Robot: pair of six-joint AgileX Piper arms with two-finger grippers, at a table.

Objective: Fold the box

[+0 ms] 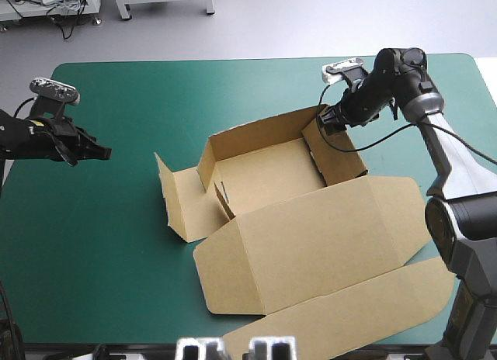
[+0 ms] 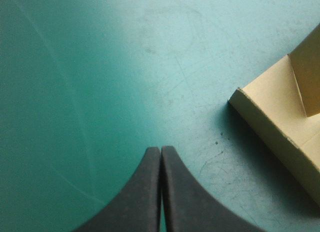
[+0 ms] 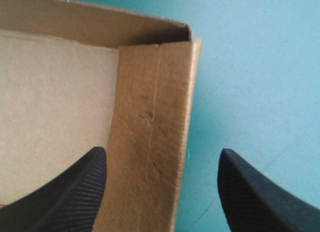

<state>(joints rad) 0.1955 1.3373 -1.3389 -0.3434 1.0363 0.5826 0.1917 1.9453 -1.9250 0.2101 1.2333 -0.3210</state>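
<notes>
The brown box (image 1: 295, 244) sits at the middle of the counter (image 1: 116, 236), reaching toward its near right corner. It is partly formed: its far wall and right wall stand upright around the tray floor, a side flap lies out flat to the left, and the broad lid lies flat on the teal-green cover toward the near edge. The left pincer (image 1: 101, 152) hangs over bare cover well to the left of the box, its black fingers pressed together into one point and holding nothing; in its wrist view a corner of the box lies ahead and off to one side. The right pincer (image 3: 162, 157) is at the far right corner of the tray with its fingers spread wide, the right wall between them: one finger inside the tray, the other outside over the cover.
</notes>
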